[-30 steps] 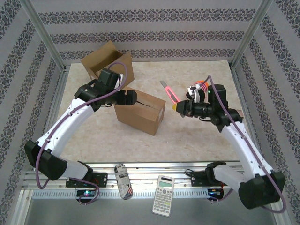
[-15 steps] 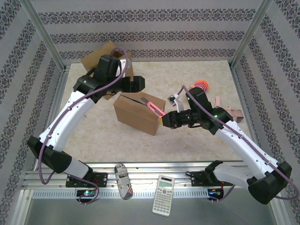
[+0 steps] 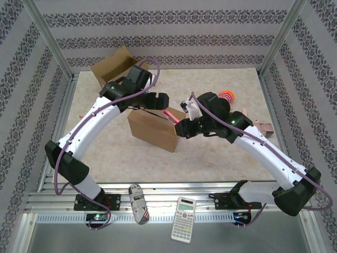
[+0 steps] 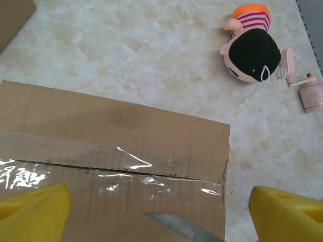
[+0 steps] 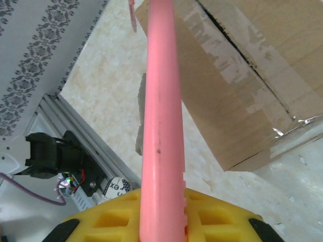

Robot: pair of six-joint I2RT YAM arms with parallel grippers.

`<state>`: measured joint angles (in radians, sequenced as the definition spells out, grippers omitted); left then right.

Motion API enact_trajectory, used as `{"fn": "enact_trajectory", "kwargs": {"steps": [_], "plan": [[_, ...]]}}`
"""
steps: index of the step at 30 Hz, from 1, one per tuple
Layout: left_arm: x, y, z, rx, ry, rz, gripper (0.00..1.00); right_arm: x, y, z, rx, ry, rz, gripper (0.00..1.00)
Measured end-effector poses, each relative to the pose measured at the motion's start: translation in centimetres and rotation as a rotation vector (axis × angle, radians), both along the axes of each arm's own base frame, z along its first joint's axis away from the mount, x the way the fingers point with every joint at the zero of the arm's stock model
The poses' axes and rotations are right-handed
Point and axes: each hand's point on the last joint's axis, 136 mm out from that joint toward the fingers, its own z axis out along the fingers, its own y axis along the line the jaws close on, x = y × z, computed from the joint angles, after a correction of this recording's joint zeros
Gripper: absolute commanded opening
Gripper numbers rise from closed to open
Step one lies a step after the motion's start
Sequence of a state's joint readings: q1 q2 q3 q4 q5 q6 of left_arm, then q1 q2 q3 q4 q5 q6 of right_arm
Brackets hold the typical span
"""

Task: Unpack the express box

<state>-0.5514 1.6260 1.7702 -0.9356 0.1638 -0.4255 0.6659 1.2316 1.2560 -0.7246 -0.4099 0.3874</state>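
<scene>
While gripped, cutter (image 3: 169, 115) points toward box (image 3: 152, 134).

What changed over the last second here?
The right gripper, shut on the pink cutter, swung left from mid-table to the top of the taped box. The left gripper, open, shifted right above that box. Box and open carton stayed put.

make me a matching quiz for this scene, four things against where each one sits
1 pink plastic box cutter
2 taped brown cardboard box
3 white plastic calculator
4 striped plush doll with orange bottom

A on near metal rail
B on table, right of the box
C clamped in right end effector
D below open left end effector

Pairs: 1-C, 2-D, 3-A, 4-B
</scene>
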Motion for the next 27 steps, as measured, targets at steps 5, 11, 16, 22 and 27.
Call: {"fn": "enact_trajectory", "kwargs": {"steps": [5, 11, 16, 22, 27], "plan": [[0.0, -0.1, 0.1, 0.007, -0.009, 0.0, 0.92, 0.5, -0.4, 0.5, -0.017, -0.023, -0.028, 0.0], [0.1, 0.0, 0.0, 0.017, -0.014, 0.005, 0.92, 0.7, -0.5, 0.5, -0.029, -0.03, -0.043, 0.0], [0.1, -0.1, -0.3, 0.02, -0.013, 0.006, 0.92, 0.7, -0.6, 0.4, -0.034, -0.027, -0.049, 0.0], [0.1, -0.3, -0.7, 0.018, -0.017, 0.001, 0.92, 0.7, -0.7, 0.2, -0.036, -0.013, -0.06, 0.0], [0.1, -0.4, -0.9, 0.019, -0.015, -0.001, 0.92, 0.6, -0.8, 0.1, -0.039, -0.003, -0.063, 0.0]]}}
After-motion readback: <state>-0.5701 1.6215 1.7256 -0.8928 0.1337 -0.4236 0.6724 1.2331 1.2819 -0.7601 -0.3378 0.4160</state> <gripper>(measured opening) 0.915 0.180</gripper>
